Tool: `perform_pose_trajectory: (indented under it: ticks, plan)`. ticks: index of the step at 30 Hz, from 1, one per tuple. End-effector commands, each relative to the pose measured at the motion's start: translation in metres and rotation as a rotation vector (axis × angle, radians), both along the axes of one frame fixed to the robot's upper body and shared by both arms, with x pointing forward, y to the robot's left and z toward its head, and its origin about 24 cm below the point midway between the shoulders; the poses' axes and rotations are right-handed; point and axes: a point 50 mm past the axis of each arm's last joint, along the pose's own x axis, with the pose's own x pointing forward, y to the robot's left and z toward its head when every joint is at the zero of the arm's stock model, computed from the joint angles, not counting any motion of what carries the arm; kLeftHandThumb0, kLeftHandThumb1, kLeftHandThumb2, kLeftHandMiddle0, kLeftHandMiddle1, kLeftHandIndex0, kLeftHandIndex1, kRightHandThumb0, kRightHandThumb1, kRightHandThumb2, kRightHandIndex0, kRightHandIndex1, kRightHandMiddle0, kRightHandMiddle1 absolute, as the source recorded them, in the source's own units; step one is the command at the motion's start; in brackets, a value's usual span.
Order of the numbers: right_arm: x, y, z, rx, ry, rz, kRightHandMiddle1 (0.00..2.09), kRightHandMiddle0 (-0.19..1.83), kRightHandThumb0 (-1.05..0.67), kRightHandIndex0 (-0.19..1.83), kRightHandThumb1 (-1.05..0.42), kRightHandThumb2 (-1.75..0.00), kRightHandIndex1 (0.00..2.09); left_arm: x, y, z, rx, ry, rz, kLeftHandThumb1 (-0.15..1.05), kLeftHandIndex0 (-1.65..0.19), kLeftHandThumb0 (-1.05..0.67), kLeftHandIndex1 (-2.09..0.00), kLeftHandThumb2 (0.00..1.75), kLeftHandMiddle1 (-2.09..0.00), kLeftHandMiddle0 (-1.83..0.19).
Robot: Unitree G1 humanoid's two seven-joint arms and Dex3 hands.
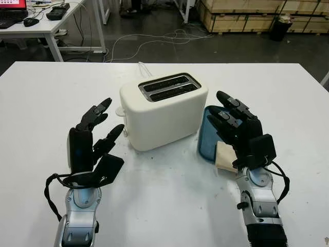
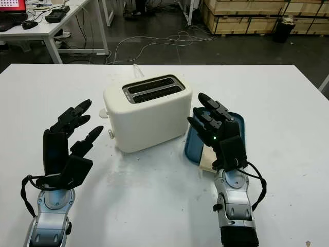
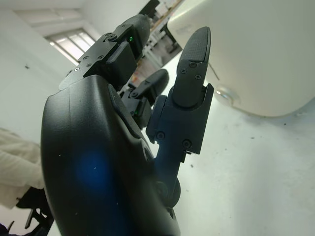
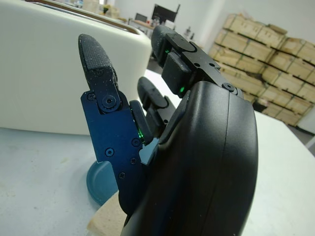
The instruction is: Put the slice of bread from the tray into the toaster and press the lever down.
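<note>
Overhead, white toaster (image 1: 163, 110) sits mid-table (image 1: 46, 92), both slots empty, long axis running left-right, slightly angled. Blue tray (image 2: 193, 146) just right of it; bread slice (image 1: 224, 156) lies at its near edge, mostly under open right hand (image 1: 235, 123) hovering above. Right wrist view catches the bread corner (image 4: 106, 220) beneath the palm. Left hand (image 1: 95, 136) open, beside toaster's left end.

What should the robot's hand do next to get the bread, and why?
Probably lower the right hand onto the bread slice and close its fingers on it. That hand is open above the blue tray, where the bread lies, and the toaster slots look empty. The left hand is open beside the toaster.
</note>
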Motion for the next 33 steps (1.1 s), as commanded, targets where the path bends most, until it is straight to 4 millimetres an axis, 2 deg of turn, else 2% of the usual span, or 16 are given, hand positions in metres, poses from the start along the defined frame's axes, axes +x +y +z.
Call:
perform_pose_trajectory:
  ticks: [1,10,15,19,24,33]
  plan:
    - [0.003,-0.001,0.005,-0.002,-0.016,0.0,0.01,0.68,-0.49,0.71,-0.78,0.0,0.07,0.003,-0.001,0.004,0.004,-0.03,-0.002,0.92,-0.66,-0.38,-0.06,0.01,-0.59,-0.52]
    - [0.004,-0.002,0.009,-0.008,-0.027,0.002,0.0,0.68,-0.46,0.7,-0.79,0.0,0.04,0.004,-0.001,0.005,0.0,-0.037,-0.013,0.92,-0.66,-0.39,-0.05,0.02,-0.62,-0.52]
    - [0.001,-0.005,0.012,-0.073,-0.06,0.013,0.0,0.67,-0.48,0.69,-0.8,0.0,0.03,0.005,0.0,0.006,0.001,-0.047,-0.013,0.92,-0.66,-0.39,-0.05,0.02,-0.64,-0.51]
    - [-0.01,-0.014,0.017,-0.199,-0.118,-0.005,0.0,0.65,-0.49,0.69,-0.8,0.0,0.02,0.006,-0.001,0.008,0.009,-0.054,-0.016,0.92,-0.67,-0.41,-0.04,0.02,-0.65,-0.51]
    - [-0.029,-0.029,0.022,-0.46,-0.197,-0.044,0.0,0.65,-0.54,0.69,-0.81,-0.01,0.02,0.007,0.0,0.009,0.007,-0.053,-0.02,0.92,-0.66,-0.41,-0.04,0.02,-0.66,-0.49]
    - [-0.062,-0.05,0.012,-0.86,-0.244,0.033,0.0,0.57,-0.47,0.6,-0.76,0.0,0.0,0.008,0.0,0.008,0.001,-0.049,-0.022,0.92,-0.67,-0.4,-0.03,0.02,-0.69,-0.48]
